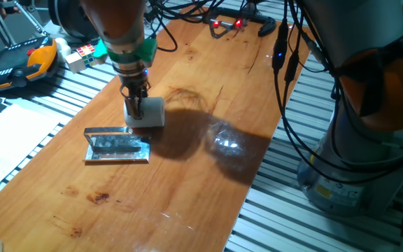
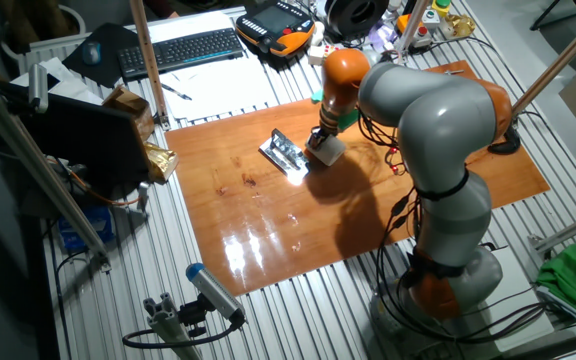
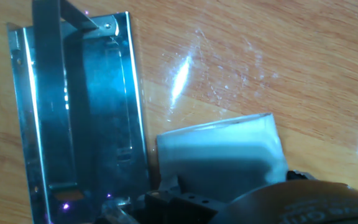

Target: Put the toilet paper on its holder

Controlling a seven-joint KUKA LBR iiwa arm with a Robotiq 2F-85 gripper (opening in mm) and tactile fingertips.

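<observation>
- Wooden bench [image 1: 208, 161] top, glossy, with glare patches; slatted metal frame all round.
- Behind the bench in the other fixed view: keyboard [image 2: 180, 50], white papers, orange-and-black pendant [image 2: 280, 25].
- In one fixed view, the same kind of pendant [image 1: 16, 64] at far left, colour cube [image 1: 82, 56] beside it, red lights [image 1: 227, 23] at the far bench edge.
- Holder [image 1: 116, 146] flat on the bench near its left side: shiny silver plate, raised bar [image 1: 107, 131] along one long edge. Seen also in the other fixed view [image 2: 286, 155] and filling the left of the hand view [image 3: 73, 112].
- Toilet paper [image 1: 147, 112] on its side on the bench, just beside the holder, on the plate's side away from the bar. Not on the bar. White block in hand view [image 3: 219, 155], close against the plate's edge; touching or a hair apart, cannot tell.
- End effector [image 1: 135, 105] pointing straight down, fingers open at one end of the roll, not gripping it. One finger looks to sit at the roll's end face; inside the core or outside it, cannot tell.
- Same open fingers in the other fixed view [image 2: 323, 140]; roll [image 2: 327, 148] small, partly hidden by the wrist.
- Arm's grey-and-orange body at the right side of the bench, cables hanging down.
</observation>
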